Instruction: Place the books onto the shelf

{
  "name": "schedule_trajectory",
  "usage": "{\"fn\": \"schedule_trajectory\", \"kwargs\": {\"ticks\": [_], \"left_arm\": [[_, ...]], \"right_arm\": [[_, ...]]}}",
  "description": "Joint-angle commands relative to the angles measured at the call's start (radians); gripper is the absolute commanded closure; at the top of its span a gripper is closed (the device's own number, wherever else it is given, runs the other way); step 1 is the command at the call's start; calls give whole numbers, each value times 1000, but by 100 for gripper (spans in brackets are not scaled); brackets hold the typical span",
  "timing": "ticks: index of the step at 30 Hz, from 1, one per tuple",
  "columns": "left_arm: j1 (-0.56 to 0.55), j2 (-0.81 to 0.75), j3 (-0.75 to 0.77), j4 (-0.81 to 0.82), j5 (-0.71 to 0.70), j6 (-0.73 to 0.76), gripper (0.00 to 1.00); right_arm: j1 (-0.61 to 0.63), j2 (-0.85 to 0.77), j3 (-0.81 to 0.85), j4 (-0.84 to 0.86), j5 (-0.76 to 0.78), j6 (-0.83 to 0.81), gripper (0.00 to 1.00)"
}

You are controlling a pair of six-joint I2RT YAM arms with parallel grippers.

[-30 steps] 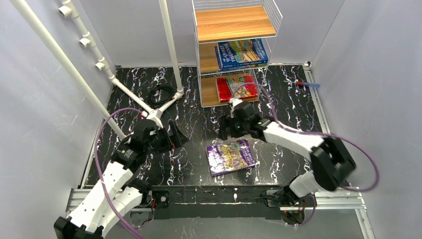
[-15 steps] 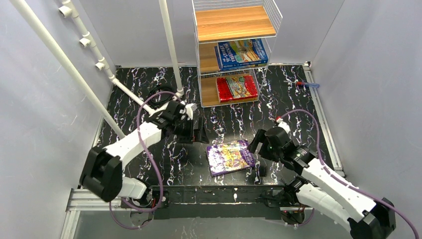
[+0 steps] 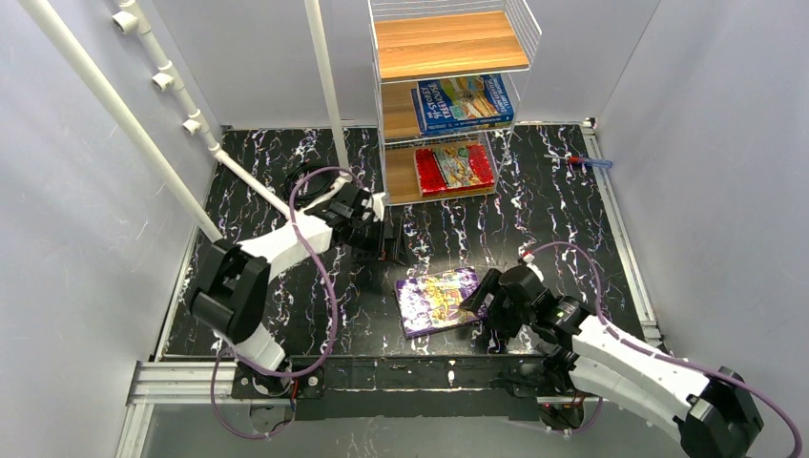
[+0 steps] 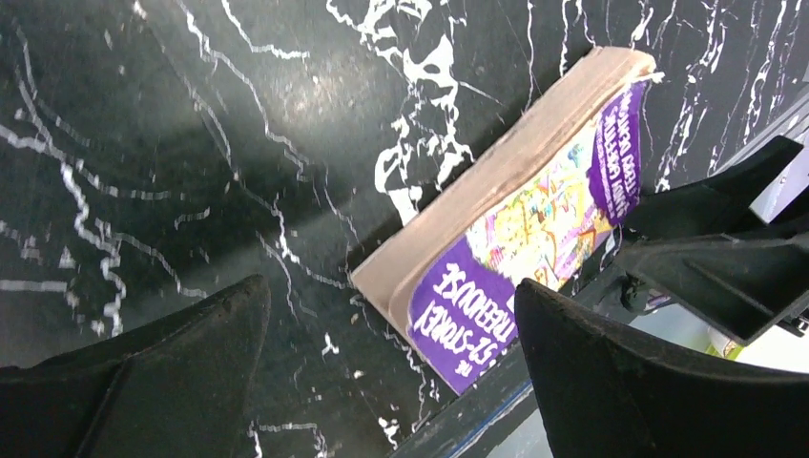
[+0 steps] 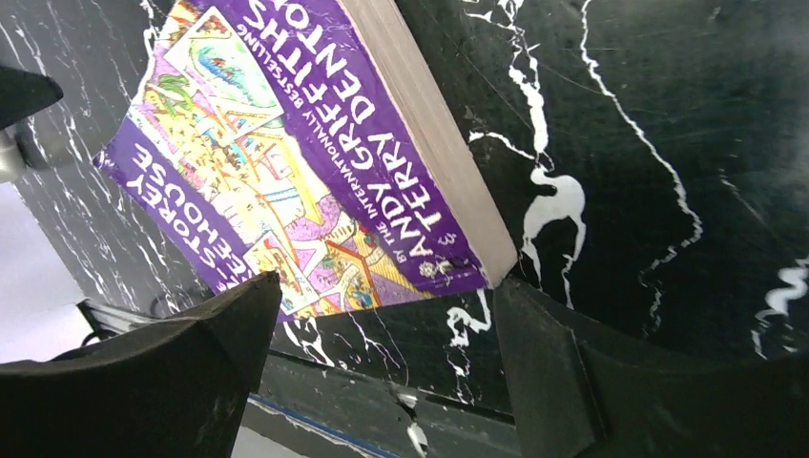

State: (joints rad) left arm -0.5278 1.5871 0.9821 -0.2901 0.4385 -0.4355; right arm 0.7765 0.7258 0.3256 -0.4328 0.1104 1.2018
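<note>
A purple cartoon-cover book [image 3: 441,301] lies flat on the black marbled table near its front edge. My right gripper [image 3: 485,313] is open, low at the book's right edge. In the right wrist view the book [image 5: 296,162] fills the upper left, and its near corner sits just above my open right gripper [image 5: 386,363]. My left gripper [image 3: 383,250] is open and empty, just behind the book's far left corner. The left wrist view shows the book [image 4: 534,229] ahead of the left gripper [image 4: 391,382]. The shelf [image 3: 448,43] stands at the back, with a blue book [image 3: 463,100] on its middle board and a red book [image 3: 455,167] on its lowest.
A white pipe frame [image 3: 324,86] slants across the back left, with a black cable coil [image 3: 310,181] at its foot. A small red and blue tool [image 3: 580,162] lies at the back right. The metal rail [image 3: 410,374] runs along the near edge. Grey walls enclose the table.
My right arm has drawn back from the shelf and come down beside the purple book's right edge. My left arm has swung from the left side toward the centre, behind the book.
</note>
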Motion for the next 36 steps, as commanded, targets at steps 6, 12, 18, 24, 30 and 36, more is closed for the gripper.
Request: {"fn": "schedule_trajectory", "kwargs": {"ticks": [6,12,18,24,30,36], "left_arm": [[-22,58,-45,102,213,46,3],[-82,-25,-196,213,340,-14,4],[-147,-95,-239,144,373,-70,7],[-143,-157,-113,-18,67,-91,6],[-143,-33,-87,56,-111,-137,15],[-174,66,-102,170,28,-119,25]], "right_arm": [[9,230,24,360,49,-6,6],[-91,432,194,418,33,-200,1],[-223,528,322,275,-84,-354,1],[-226,320,225,165,-40,-345,1],[-215,219,-18,391,-262,-177,6],[-188,280,-72,537,-312,-135,16]]}}
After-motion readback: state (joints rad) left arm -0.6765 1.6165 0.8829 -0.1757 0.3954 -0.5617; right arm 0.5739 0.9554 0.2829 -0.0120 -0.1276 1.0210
